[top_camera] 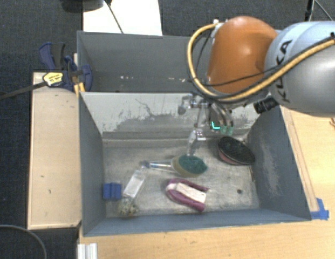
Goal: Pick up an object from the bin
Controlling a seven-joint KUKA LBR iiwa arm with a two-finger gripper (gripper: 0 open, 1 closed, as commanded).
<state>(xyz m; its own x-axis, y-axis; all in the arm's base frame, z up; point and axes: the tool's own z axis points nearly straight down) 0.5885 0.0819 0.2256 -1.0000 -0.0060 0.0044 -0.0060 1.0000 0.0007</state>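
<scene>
My gripper (193, 143) hangs low in the middle of the bin, its tip just above a round green scrub pad (192, 165). The pad lies on the bin floor with a pale clear handle (156, 165) running out to its left. A dark round disc (236, 151) rests to the right of the gripper, near the right wall. A purple and white packet (186, 194) lies in front of the green pad.
Toward the front left lie a clear plastic pouch (134, 184), a small blue block (111, 191) and a crumpled greyish scrap (127, 208). The arm with its orange cover and cables overhangs the bin's back right.
</scene>
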